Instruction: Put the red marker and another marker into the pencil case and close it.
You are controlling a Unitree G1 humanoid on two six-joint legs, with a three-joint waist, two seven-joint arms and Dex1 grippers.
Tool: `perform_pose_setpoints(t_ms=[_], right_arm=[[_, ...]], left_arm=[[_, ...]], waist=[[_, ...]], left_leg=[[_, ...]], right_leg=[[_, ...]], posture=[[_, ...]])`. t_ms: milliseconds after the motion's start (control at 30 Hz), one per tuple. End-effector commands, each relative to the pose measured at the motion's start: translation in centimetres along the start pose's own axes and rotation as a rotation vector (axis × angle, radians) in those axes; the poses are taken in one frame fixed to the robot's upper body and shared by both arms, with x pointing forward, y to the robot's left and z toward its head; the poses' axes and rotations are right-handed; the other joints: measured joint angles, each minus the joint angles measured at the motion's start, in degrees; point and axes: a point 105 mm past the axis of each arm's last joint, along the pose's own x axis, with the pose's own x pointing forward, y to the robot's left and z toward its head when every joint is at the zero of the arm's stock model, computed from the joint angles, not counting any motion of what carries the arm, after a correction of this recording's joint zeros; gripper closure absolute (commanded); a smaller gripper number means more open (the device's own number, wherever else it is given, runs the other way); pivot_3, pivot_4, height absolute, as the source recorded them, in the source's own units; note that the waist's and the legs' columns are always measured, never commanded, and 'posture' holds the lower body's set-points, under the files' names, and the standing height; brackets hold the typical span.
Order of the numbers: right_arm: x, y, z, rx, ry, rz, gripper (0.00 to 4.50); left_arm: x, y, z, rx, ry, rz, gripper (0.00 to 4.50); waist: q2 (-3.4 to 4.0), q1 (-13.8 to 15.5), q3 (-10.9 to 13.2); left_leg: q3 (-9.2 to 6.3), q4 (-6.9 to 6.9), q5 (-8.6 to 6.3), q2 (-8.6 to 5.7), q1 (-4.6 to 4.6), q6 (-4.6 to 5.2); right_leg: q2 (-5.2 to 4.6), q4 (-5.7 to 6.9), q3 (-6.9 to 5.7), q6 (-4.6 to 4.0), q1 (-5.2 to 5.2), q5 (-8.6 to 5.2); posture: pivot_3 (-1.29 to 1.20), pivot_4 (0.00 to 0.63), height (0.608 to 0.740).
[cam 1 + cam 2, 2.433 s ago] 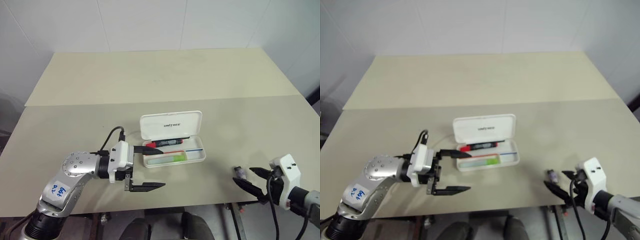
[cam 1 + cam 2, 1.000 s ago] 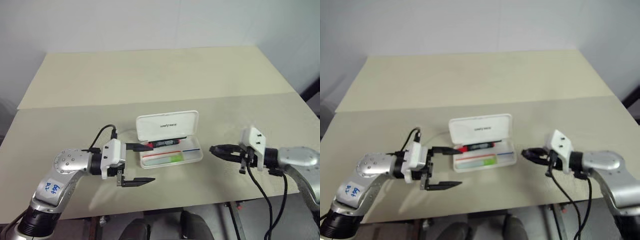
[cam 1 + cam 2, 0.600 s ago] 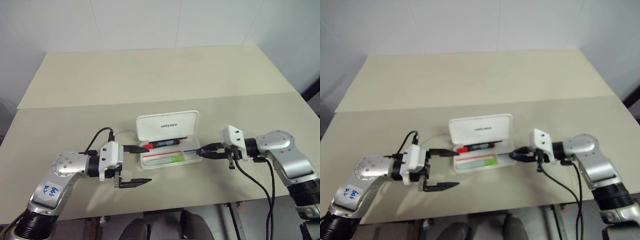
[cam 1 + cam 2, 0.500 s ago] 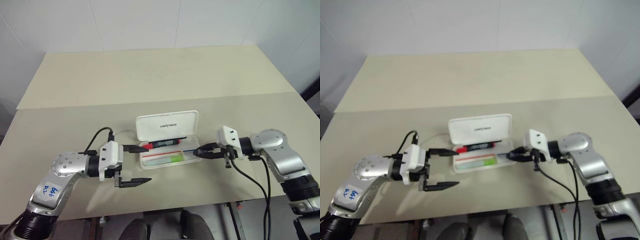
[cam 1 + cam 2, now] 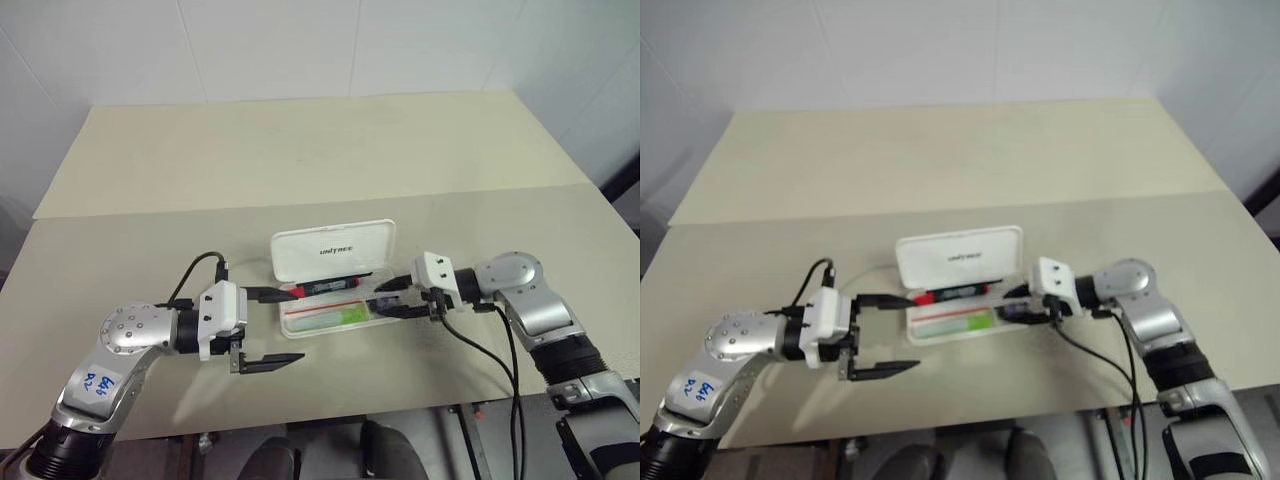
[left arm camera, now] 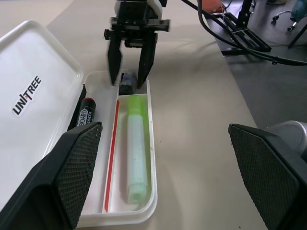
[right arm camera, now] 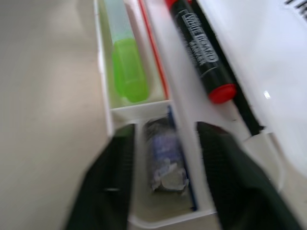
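The white pencil case (image 5: 322,332) lies open mid-table, its lid (image 5: 333,250) tilted back. Inside, the red marker (image 5: 325,287) lies along the hinge side and the lime-green marker (image 5: 335,318) along the front. My right gripper (image 5: 383,301) is open over the case's right end. Its fingers (image 7: 111,182) straddle a small dark block (image 7: 165,153) lying in the end compartment, with a gap on each side. My left gripper (image 5: 297,326) stands open and empty at the case's left end, its far finger close to the red marker's tip.
The beige table (image 5: 300,160) stretches wide behind the case, with a seam across it. Its front edge (image 5: 400,412) runs close below both arms. A black cable (image 5: 480,340) hangs from the right wrist over the table top.
My right gripper has come left over the case's right end and its fingers have parted; the dark block now lies in the end compartment. The left arm has kept still.
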Motion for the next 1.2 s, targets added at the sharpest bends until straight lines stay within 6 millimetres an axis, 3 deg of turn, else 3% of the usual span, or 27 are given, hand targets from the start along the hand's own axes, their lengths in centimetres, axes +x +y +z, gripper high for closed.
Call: perform_pose_setpoints(t_ms=[33, 100, 133, 333, 667, 767, 1133, 1200], right_arm=[[-0.3, -0.7, 1.6, -0.052, -0.039, -0.009, 0.89], [-0.3, -0.8, 2.3, -0.067, -0.059, -0.008, 0.18], [-0.3, -0.9, 2.4, -0.071, -0.065, -0.009, 0.05], [-1.7, -0.1, 5.1, -0.055, -0.17, 0.034, 0.05], [-6.0, 0.2, 5.6, -0.042, -0.117, -0.055, 0.05], [-7.5, -0.1, 5.0, -0.029, -0.08, -0.118, 0.0], [-9.3, 0.2, 4.0, -0.014, -0.034, -0.207, 0.0], [-9.3, 0.2, 4.1, -0.018, -0.035, -0.215, 0.0]], left_arm=[[-0.1, 0.5, 0.6, 0.042, 0.0, 0.013, 0.0], [-0.1, 0.6, 0.6, 0.045, 0.002, 0.015, 0.0], [-0.1, 0.7, 0.6, 0.046, 0.003, 0.016, 0.0], [-0.2, 1.2, 0.5, 0.054, 0.01, 0.024, 0.0], [-0.6, 2.2, 0.6, 0.079, -0.006, 0.051, 0.0], [-0.7, 2.5, 0.6, 0.086, -0.026, 0.069, 0.59], [0.0, 3.9, -0.8, 0.141, 0.018, 0.116, 4.34], [0.4, 4.1, -1.1, 0.151, 0.03, 0.119, 4.43]], waist=[[0.0, 0.05, 0.0], [0.0, 0.05, 0.0], [0.0, 0.04, 0.0], [0.01, 0.02, 0.01], [0.01, 0.18, 0.01], [0.01, 0.21, 0.01], [0.01, 0.21, 0.01], [0.01, 0.24, 0.01]], left_leg=[[-0.02, 0.0, 0.0, 0.0, 0.0, 0.0], [-0.01, 0.0, 0.0, -0.01, -0.01, 0.0], [-0.01, 0.0, 0.0, -0.01, -0.01, 0.0], [-0.01, -0.01, 0.0, -0.01, -0.02, 0.0], [-0.02, -0.01, -0.01, -0.06, -0.07, 0.0], [-0.01, -0.01, -0.01, -0.03, -0.06, 0.0], [0.05, 0.04, -0.01, -0.04, -0.06, 0.0], [0.05, 0.03, -0.01, -0.04, -0.04, 0.0]], right_leg=[[0.0, 0.02, -0.01, 0.0, -0.01, 0.0], [-0.01, 0.02, -0.01, 0.0, -0.01, 0.0], [-0.01, 0.02, -0.01, 0.0, -0.01, 0.0], [-0.01, 0.03, -0.01, 0.0, -0.04, 0.0], [-0.08, 0.0, -0.03, -0.01, -0.04, 0.01], [-0.07, 0.0, -0.04, -0.01, -0.04, 0.01], [-0.08, -0.01, -0.04, 0.01, -0.03, 0.02], [-0.07, -0.01, -0.04, 0.02, -0.03, 0.02]], posture=[[0.0, 0.15, 0.74], [0.0, 0.15, 0.74], [0.0, 0.15, 0.74], [0.0, 0.15, 0.74], [0.0, 0.15, 0.74], [0.0, 0.15, 0.74], [0.0, 0.15, 0.74], [0.0, 0.15, 0.74]])
